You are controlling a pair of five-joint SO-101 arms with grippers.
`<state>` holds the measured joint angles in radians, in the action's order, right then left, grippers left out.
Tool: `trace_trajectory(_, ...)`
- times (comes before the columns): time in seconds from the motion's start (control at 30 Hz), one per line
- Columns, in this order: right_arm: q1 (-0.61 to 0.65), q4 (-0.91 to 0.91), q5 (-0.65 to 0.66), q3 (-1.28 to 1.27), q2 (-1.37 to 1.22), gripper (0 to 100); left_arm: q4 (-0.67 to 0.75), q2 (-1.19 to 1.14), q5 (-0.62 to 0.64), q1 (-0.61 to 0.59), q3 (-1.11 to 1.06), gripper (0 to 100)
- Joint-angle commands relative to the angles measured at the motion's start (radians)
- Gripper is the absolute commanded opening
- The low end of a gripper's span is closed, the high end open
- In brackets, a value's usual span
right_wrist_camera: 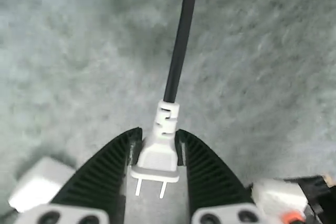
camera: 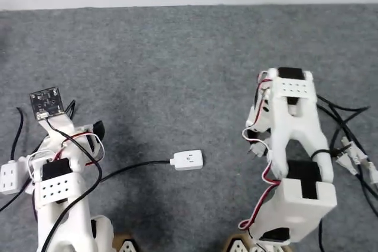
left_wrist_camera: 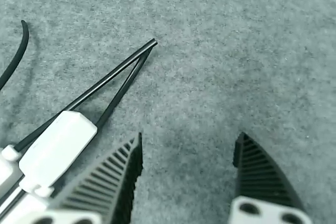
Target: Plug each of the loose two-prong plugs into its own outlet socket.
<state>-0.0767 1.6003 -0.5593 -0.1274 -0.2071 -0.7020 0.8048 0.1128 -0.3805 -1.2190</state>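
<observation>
The right gripper (right_wrist_camera: 157, 136) is clamping a two-prong plug (right_wrist_camera: 156, 157) by its body, right of the outlet socket (camera: 188, 160). The left gripper (left_wrist_camera: 190, 140), jaws apart, is hovering left of it. With nothing bracing it, the socket is likely to slide across the desk (camera: 177, 57) under a push.

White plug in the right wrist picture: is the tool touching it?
Touching. The right wrist view shows the right tool clamped against both sides of the white plug, with no gap.

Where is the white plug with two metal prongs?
In the right wrist view, the white plug sits clamped in the right gripper, and its black cord runs away over the grey carpet.
</observation>
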Motion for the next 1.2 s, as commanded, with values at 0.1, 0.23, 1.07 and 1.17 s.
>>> trace_trajectory(0.1,-0.028,0.033,0.094,0.008,-0.048,16.3,0.026,0.018,0.005,0.006,0.004,26)
trace_trajectory(0.23,-0.024,0.073,0.11,0.009,-0.071,34.0,0.026,0.017,0.005,0.008,0.004,26)
trace_trajectory(1.07,-0.337,0.176,2.021,0.244,-0.17,0.9,0.061,0.02,0.003,0.009,-0.016,26)
trace_trajectory(1.17,-0.351,0.176,2.127,0.186,-0.232,0.8,0.061,0.02,0.003,0.009,-0.016,26)
